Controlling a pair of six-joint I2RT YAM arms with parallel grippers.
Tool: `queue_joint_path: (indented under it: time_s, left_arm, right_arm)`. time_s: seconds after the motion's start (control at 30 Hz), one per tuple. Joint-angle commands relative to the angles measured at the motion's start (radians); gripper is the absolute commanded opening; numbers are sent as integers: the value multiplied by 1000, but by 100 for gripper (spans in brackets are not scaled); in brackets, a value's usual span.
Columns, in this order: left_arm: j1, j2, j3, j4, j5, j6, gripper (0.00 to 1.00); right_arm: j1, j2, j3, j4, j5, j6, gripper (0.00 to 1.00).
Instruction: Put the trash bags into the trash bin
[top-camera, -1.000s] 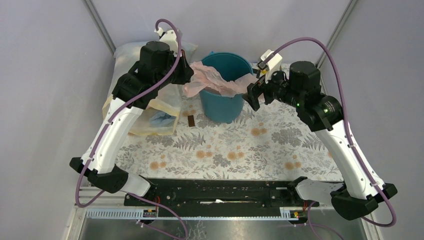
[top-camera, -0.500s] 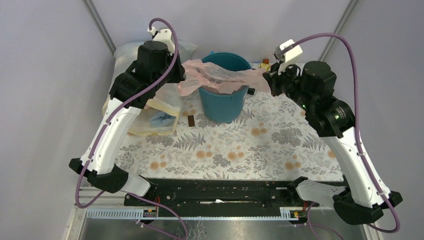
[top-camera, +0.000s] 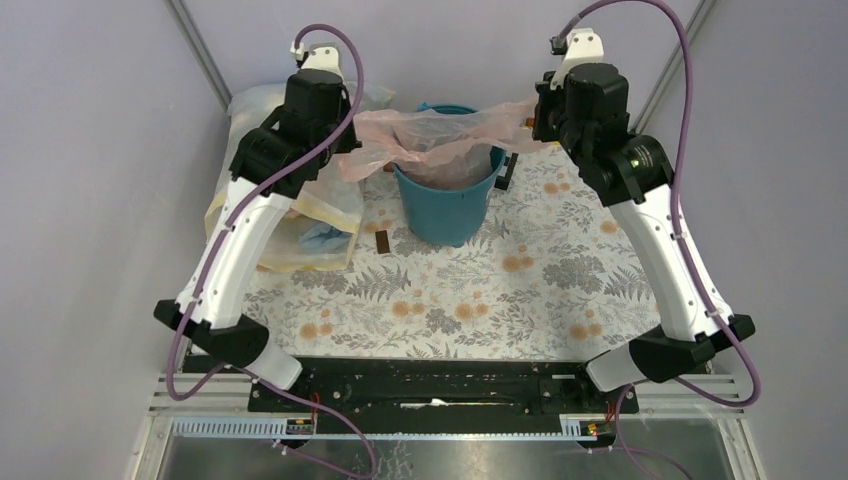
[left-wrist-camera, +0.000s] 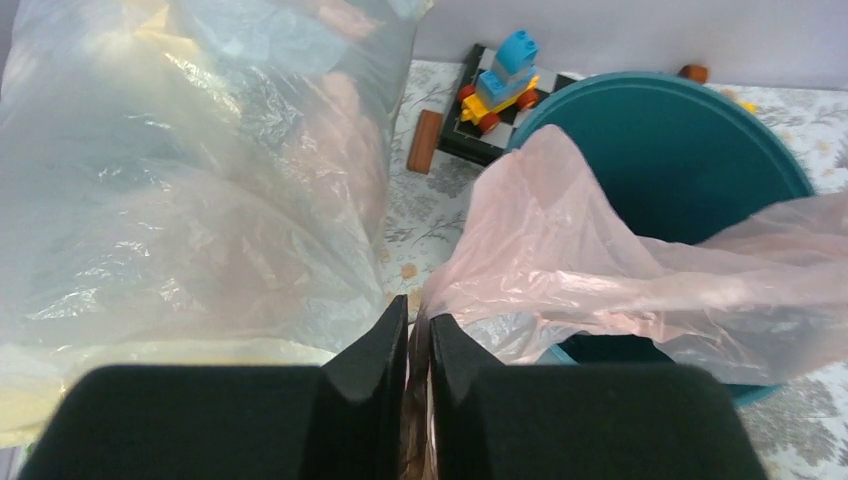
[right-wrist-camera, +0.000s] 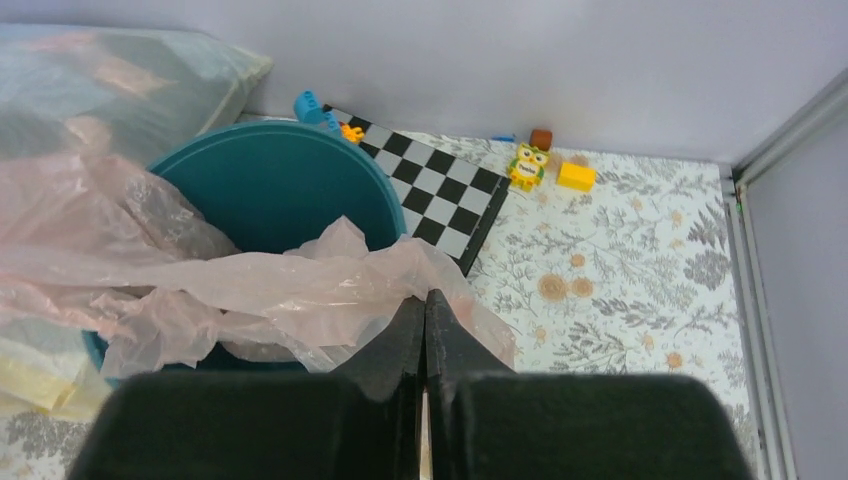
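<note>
Pink bag (top-camera: 440, 135) stretched left-right over bucket (top-camera: 445, 215), long axis across table, middle sagging onto bucket mouth. Left gripper (left-wrist-camera: 410, 318) jaws nearly together, pinching bag's left edge. Right gripper (right-wrist-camera: 425, 300) jaws pressed together on bag's right edge. Floral cloth (top-camera: 480, 290) under bucket, grey walls (top-camera: 100, 150) around. Cloudy sack (left-wrist-camera: 190, 200) just left of bucket. Checkerboard (right-wrist-camera: 440, 195) partly hidden behind bucket. Bag's opening hard to make out.

**Concealed or cropped**

In the top view, the mouth of the round teal-blue plastic bucket (top-camera: 445, 215) is largely covered by the thin translucent pale-pink plastic bag (top-camera: 440, 140). The large cloudy yellowish-white plastic sack (left-wrist-camera: 180, 180) is cut off by the left wrist view's left and top edges. The black-and-white checkered board (right-wrist-camera: 440, 195) is partly hidden behind the bucket's rim.
</note>
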Motion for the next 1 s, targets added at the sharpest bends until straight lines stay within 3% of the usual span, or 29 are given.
queue_joint_path:
  time_s: [0.0,0.1,0.23,0.37,0.5,0.8,0.97]
  left_arm:
    - [30,51,29,-6,-75,13,17]
    - [60,74,27,-7,-87,18,23]
    - [95,94,21,3,-104,16,29]
    - [137,99,-6,38,-90,14,38]
    - [190,107,-40,77,-31,4,47]
    - [290,138,-47,103,84,-19,47]
    - [292,171,-52,158,285,-31,47]
  right_arm:
    - [-55,39,61,-47,51,84,0]
    - [-80,58,73,-48,54,88,1]
    - [-90,74,82,-37,72,76,18]
    - [-101,96,91,-31,80,77,25]
    - [-126,124,100,-31,81,92,26]
    - [-280,256,198,-74,-29,151,35]
    - [-315,322,207,-82,-177,163,37]
